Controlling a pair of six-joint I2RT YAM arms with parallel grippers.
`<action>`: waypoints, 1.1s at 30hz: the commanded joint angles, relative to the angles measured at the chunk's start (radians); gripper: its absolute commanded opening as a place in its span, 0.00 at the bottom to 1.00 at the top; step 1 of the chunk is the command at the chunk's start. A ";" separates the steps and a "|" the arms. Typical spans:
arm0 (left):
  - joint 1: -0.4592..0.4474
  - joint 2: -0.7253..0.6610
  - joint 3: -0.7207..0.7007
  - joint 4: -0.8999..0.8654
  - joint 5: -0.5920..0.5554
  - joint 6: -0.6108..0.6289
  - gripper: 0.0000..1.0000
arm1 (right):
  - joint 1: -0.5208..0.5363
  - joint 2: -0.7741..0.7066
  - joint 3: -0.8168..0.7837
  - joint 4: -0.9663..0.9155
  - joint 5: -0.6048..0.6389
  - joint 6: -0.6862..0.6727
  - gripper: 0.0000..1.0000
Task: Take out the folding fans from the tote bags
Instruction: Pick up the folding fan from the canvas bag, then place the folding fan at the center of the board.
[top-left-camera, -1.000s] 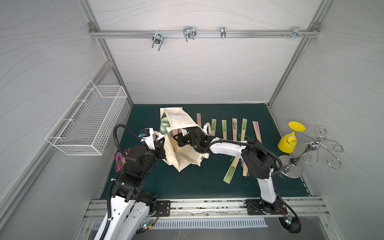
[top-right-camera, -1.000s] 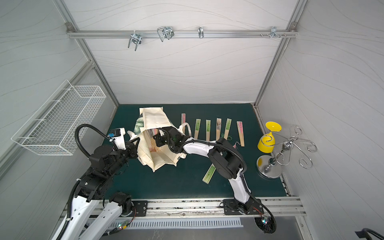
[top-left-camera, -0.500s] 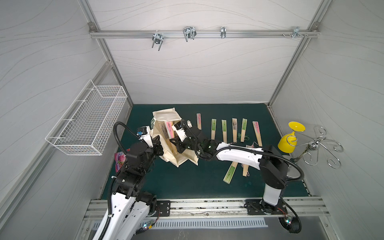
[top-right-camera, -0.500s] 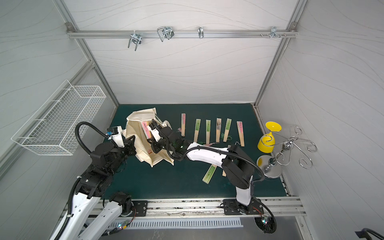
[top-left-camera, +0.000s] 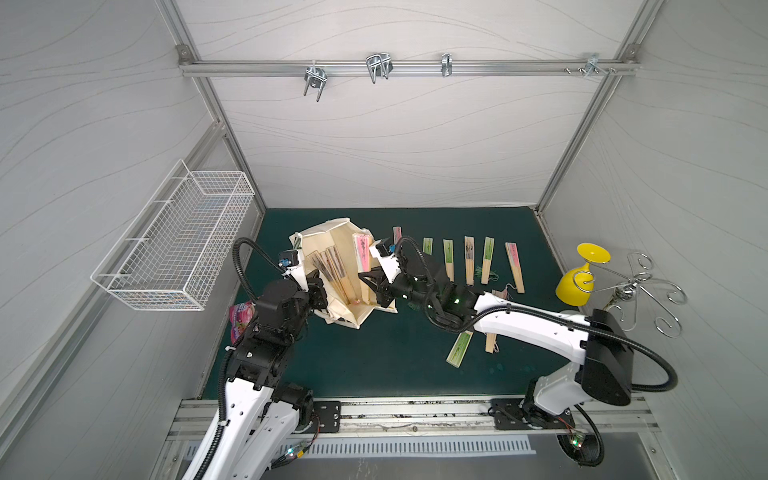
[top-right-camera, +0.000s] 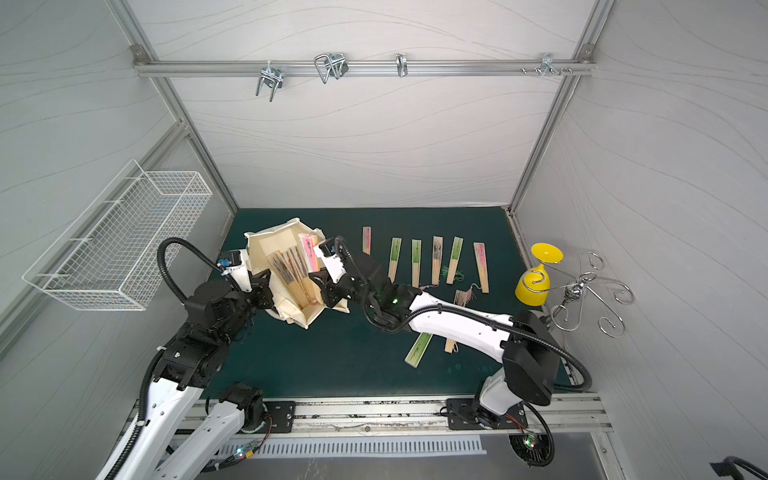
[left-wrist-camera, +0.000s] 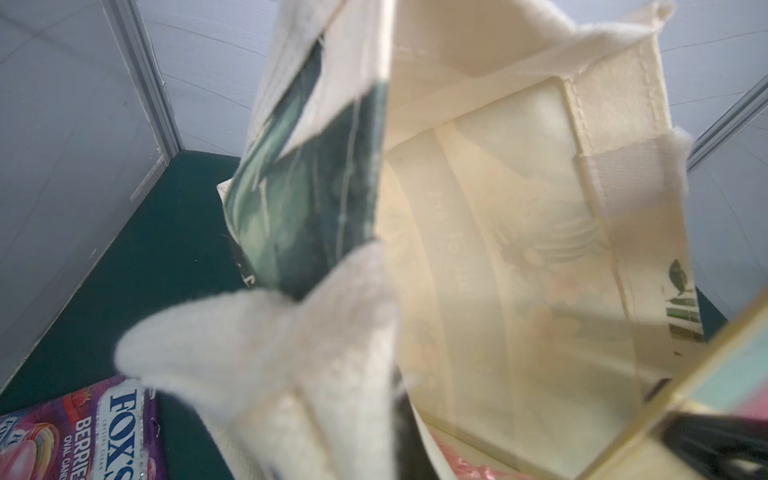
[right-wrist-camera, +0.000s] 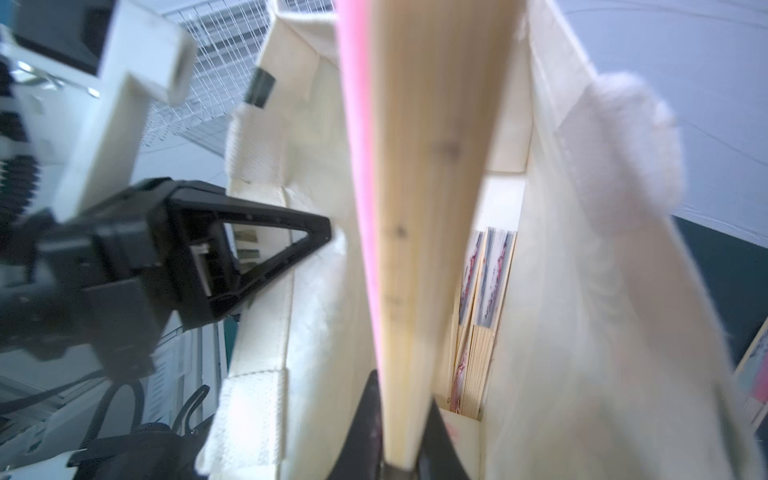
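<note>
Tote bag (top-left-camera: 322, 227), cream canvas with a green printed side, is tilted mouth-up. The left gripper (top-left-camera: 319, 287) is pinched on its rim, apparently to keep it open and steady, while the right gripper (right-wrist-camera: 400, 457) clamps the bamboo base of a pink-topped fan (top-left-camera: 360, 249) standing at the mouth. Ink-painted fans (top-left-camera: 332, 270) lie inside, and laid-out fans (top-left-camera: 468, 259) form a row on the green mat (top-left-camera: 374, 365). Legible: snack packet (left-wrist-camera: 83, 432), "FOX'S CRYSTAL CLEAR BERRIES"; lettering showing through the tote cloth is unreadable.

Blurred, cut, hidden
The pink fan (right-wrist-camera: 424, 208) is blurred, its far end cut off — the tote bag (top-left-camera: 328, 237) hides the left tool (top-left-camera: 321, 286) tips.
</note>
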 joint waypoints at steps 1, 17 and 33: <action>0.005 -0.005 0.066 0.100 -0.014 0.039 0.00 | -0.033 -0.087 -0.021 0.020 -0.031 0.009 0.02; 0.005 0.044 0.124 0.087 -0.009 0.132 0.00 | -0.185 -0.516 -0.146 -0.142 0.032 0.179 0.02; 0.005 0.118 0.174 0.070 0.012 0.125 0.00 | -0.268 -0.654 -0.442 -0.373 -0.052 0.555 0.02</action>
